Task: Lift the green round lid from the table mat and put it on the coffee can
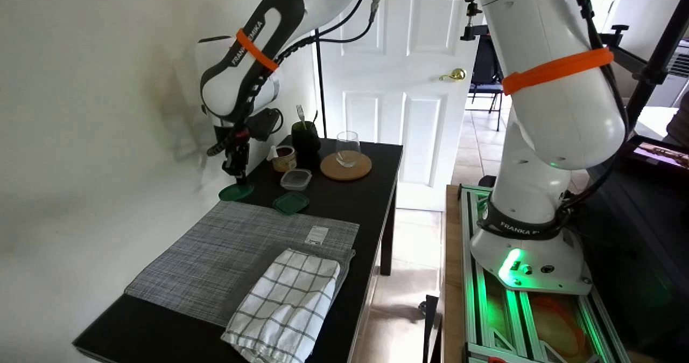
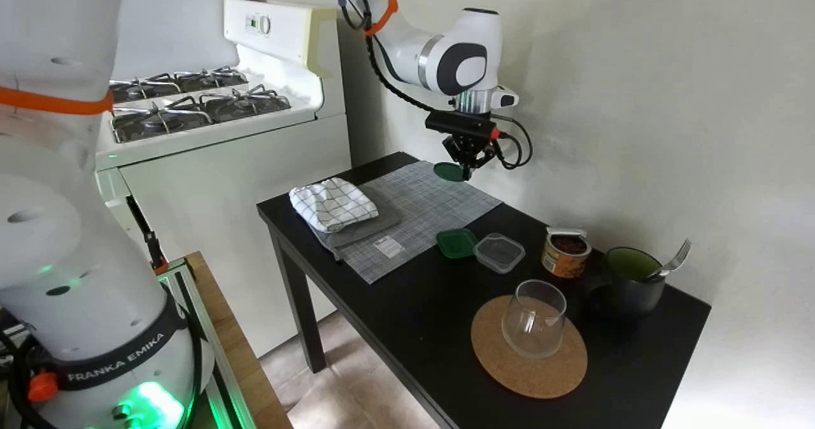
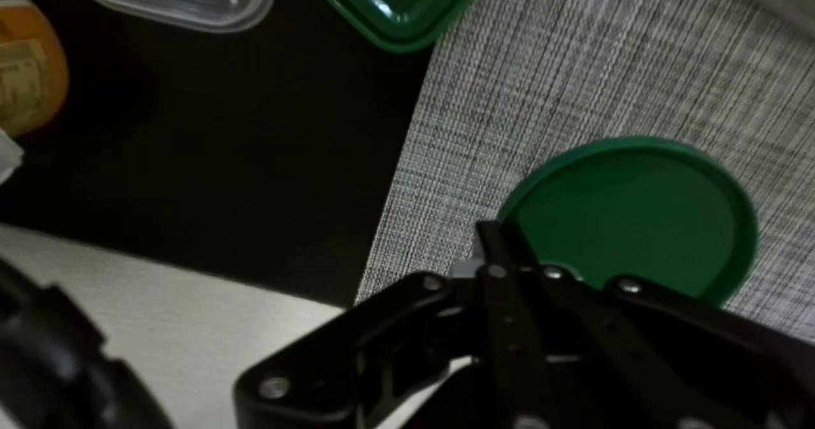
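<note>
Pincer nipping round lid by edge, bulk jutting beside it. Likely light, stiff, slick; edge best hold.

A kitchen; a white gas stove stands near the table.

Black rectangular table. Grey woven mat flat on it, black surface showing past both its ends. Square green lid lapping slightly over one mat edge, rest on bare black surface. Clear tub just beside lid, small gap between. Can, orange label, upright and open, near tub, close to long edge of table. Dark mug, green inside, upright near can, along same long edge. Round cork disc flat, near mug, apart from mat.
</note>
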